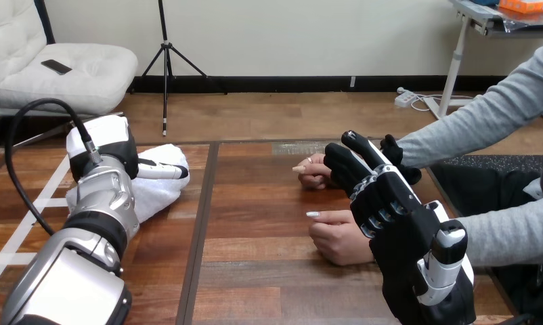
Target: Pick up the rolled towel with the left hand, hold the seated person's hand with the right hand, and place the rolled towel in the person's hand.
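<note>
The white rolled towel (162, 190) lies on the wooden table (269, 271) at the left. My left hand (110, 145) sits on top of it, one finger stretched across its near side, and the hand is open on the towel. At the right, the person's farther hand (311, 173) rests on the table with a finger pointing left. My right hand (380, 200) reaches over it, with dark fingers (340, 166) held open. The person's nearer hand (336, 237) lies loosely closed on the table just left of my right palm.
The person's grey sleeves (472, 125) come in from the right edge. A dark seam (202, 230) runs down the table between the towel and the person's hands. White tape strips (25, 217) mark the table's left part.
</note>
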`<action>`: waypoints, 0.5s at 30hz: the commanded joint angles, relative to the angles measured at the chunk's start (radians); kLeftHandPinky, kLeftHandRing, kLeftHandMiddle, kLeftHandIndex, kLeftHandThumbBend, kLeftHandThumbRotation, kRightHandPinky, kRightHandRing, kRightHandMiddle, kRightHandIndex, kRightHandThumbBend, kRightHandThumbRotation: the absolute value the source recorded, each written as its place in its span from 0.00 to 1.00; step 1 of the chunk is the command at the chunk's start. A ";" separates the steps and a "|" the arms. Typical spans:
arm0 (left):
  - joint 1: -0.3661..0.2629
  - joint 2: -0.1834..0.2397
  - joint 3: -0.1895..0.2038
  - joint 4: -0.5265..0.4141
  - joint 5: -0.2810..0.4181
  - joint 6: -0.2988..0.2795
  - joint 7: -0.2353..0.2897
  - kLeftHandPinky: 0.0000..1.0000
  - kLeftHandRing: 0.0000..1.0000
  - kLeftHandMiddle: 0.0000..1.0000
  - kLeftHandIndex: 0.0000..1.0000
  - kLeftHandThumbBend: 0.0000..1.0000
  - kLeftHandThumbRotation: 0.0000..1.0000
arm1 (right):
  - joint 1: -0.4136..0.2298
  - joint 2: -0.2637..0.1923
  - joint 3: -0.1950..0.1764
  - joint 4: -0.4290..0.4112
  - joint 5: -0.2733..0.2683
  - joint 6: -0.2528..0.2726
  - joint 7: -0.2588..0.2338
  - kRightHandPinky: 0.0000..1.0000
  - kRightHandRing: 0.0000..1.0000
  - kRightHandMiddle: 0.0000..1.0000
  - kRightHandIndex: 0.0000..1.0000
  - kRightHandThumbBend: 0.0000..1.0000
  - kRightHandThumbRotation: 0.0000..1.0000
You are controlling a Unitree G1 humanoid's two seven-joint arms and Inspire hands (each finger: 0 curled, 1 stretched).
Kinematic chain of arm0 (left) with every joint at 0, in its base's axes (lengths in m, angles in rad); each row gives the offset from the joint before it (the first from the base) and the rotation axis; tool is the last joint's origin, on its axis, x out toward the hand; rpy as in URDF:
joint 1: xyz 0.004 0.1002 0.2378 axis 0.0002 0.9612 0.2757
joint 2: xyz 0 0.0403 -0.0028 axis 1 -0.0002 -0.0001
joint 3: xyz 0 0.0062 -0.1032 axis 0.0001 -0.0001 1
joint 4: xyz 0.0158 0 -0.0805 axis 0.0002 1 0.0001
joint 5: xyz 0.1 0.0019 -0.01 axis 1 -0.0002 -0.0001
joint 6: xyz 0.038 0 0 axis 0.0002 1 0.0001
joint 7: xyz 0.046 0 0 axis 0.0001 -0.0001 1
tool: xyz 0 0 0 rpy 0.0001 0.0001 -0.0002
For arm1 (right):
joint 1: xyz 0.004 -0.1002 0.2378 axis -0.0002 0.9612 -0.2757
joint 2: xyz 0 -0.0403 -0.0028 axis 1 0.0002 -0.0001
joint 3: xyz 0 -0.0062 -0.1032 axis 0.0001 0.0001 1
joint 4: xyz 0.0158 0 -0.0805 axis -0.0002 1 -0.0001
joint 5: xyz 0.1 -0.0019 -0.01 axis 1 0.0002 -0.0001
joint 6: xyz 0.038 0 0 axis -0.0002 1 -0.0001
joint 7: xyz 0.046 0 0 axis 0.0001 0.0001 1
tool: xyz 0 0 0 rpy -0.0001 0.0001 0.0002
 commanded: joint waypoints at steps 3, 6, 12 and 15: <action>-0.043 -0.009 -0.013 -0.003 0.017 0.010 -0.005 1.00 1.00 1.00 1.00 0.93 0.72 | -0.038 0.011 -0.010 -0.050 0.009 -0.029 0.000 0.99 0.93 0.90 0.91 0.99 1.00; -0.042 -0.011 -0.008 -0.003 0.014 0.011 -0.008 1.00 1.00 1.00 1.00 0.93 0.70 | -0.037 0.009 -0.009 -0.051 0.012 -0.028 0.003 1.00 0.94 0.90 0.91 0.99 1.00; -0.041 -0.016 -0.019 -0.001 0.026 0.024 -0.013 1.00 1.00 1.00 1.00 0.94 0.70 | -0.034 0.009 -0.008 -0.054 0.016 -0.026 0.004 1.00 0.94 0.90 0.92 1.00 1.00; -0.040 -0.020 -0.017 -0.001 0.026 0.029 -0.013 1.00 1.00 1.00 1.00 0.95 0.69 | -0.032 0.009 -0.010 -0.056 0.010 -0.028 0.001 1.00 0.94 0.90 0.91 1.00 1.00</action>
